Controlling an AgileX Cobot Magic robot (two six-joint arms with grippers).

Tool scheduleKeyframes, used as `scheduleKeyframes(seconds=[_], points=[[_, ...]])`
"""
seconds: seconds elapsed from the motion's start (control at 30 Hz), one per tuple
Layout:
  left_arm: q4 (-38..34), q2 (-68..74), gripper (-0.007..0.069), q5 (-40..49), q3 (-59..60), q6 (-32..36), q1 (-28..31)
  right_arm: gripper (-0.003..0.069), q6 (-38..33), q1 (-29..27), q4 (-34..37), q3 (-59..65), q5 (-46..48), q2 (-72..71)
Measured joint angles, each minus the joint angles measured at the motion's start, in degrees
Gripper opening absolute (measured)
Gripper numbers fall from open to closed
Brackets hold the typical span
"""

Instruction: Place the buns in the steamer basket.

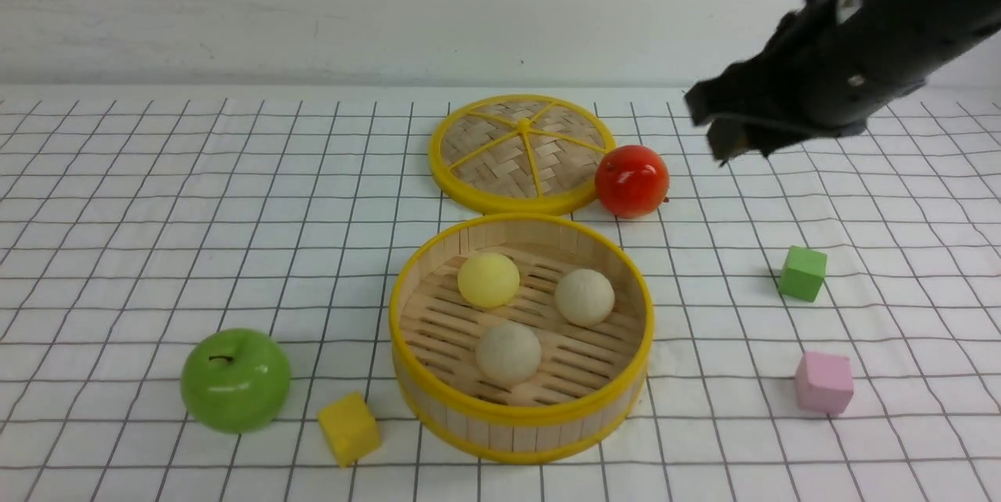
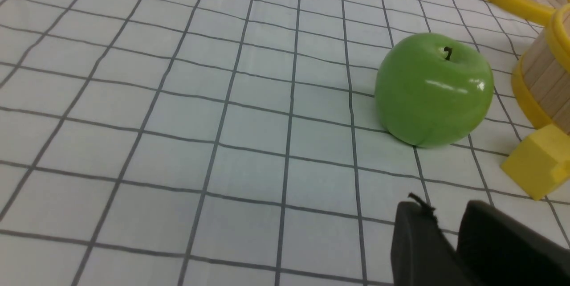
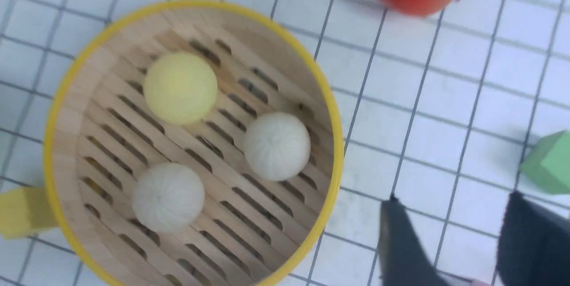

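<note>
Nearest the front tabletop (image 1: 117, 252) edge sits the steamer basket (image 1: 522, 416), holding all three buns: one yellow bun (image 1: 488, 279), two beige buns (image 1: 584, 296), apart. Open grid lies left. Right end effector (image 1: 723, 123) hovers empty, jaws parted; left end effector (image 2: 449, 243) is cropped, gap narrow, holding nothing.

Above steamer basket (image 1: 520, 408): open, nothing overhead.
Behind basket: lid (image 1: 522, 152), red apple (image 1: 632, 181) close.
Basket's left front: yellow cube (image 1: 349, 428) just beside, green apple (image 1: 235, 380) near.
Basket's right: wide counter (image 1: 195, 197) gap.
</note>
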Motion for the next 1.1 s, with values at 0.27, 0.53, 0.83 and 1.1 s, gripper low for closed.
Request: scheduleKeyframes(seconds=[0.27,0.53,0.83,1.1], points=[[0.0,0.0,0.0143,0.0,0.0,0.0,0.0,-0.002,0.01,0.0,-0.42,15.81,-6.79,-20.5],[0.0,0.0,0.0143,0.0,0.0,0.0,0.0,-0.002,0.01,0.0,-0.36,22.51,-2.19,-29.53],[0.0,0.0,0.0143,0.03,0.0,0.0,0.0,-0.0017,0.01,-0.05,-0.25,23.03,2.17,-30.37],[0.0,0.0,0.0143,0.03,0.0,0.0,0.0,-0.0011,-3.45,-8.58,-1.82,27.65,-2.23,-39.63]])
